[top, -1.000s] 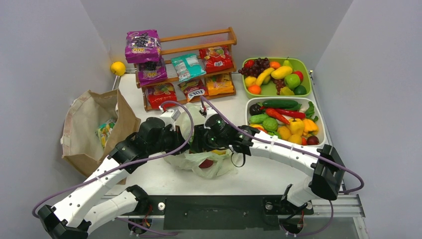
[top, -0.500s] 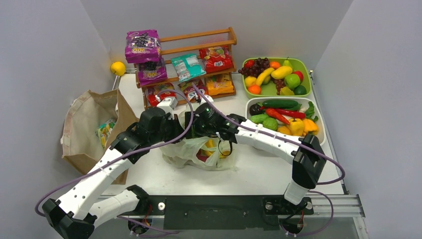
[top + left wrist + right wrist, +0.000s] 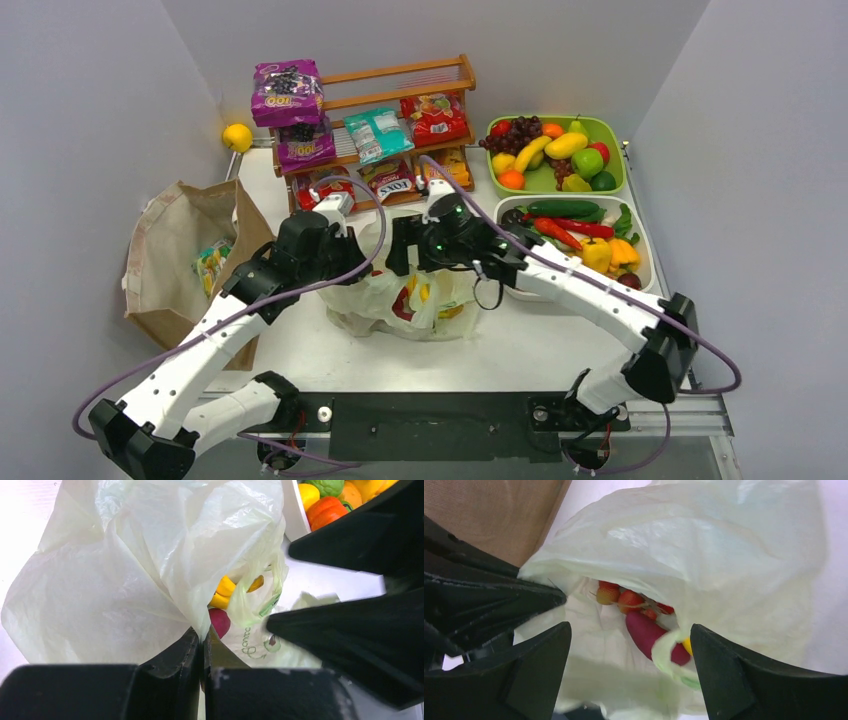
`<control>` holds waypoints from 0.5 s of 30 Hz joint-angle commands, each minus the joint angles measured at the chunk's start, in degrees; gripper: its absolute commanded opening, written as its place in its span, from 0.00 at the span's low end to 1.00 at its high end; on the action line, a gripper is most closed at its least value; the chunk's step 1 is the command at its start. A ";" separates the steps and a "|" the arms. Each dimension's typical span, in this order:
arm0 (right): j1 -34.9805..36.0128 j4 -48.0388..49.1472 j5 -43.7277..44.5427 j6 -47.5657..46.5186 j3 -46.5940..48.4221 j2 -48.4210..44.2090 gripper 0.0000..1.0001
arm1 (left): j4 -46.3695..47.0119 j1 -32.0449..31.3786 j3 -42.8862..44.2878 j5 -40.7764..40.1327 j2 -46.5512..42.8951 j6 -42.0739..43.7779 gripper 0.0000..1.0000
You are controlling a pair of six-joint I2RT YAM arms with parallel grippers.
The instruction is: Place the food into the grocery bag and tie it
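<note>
The grocery bag (image 3: 400, 305) is lying crumpled in the middle of the white table (image 3: 520, 350), showing a yellow banana bunch (image 3: 223, 591) and red pieces (image 3: 631, 599) inside. The left gripper (image 3: 202, 642) is pinching a fold of its film, jaws fully together. The right gripper (image 3: 630, 630) is hanging over the bag's mouth, spread wide and gripping nothing. A second ago its jaws were narrower and it sat nearer the front edge. The brown paper bag (image 3: 170, 265) is crowding the left and the white tray (image 3: 643, 262) the right, leaving bare table in front.
</note>
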 commanded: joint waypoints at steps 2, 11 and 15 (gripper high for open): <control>-5.24 -3.59 -2.15 -3.95 -4.55 -8.89 0.85 | 0.04 0.30 2.08 2.43 -1.89 1.00 0.16; -9.43 -6.49 -1.29 -7.69 -10.82 -14.48 0.82 | -7.66 -2.42 10.94 0.46 -2.91 -1.39 0.73; -10.13 -6.67 -1.32 -7.70 -12.54 -15.63 0.78 | -13.34 -9.56 17.65 -5.37 -1.62 -3.47 0.75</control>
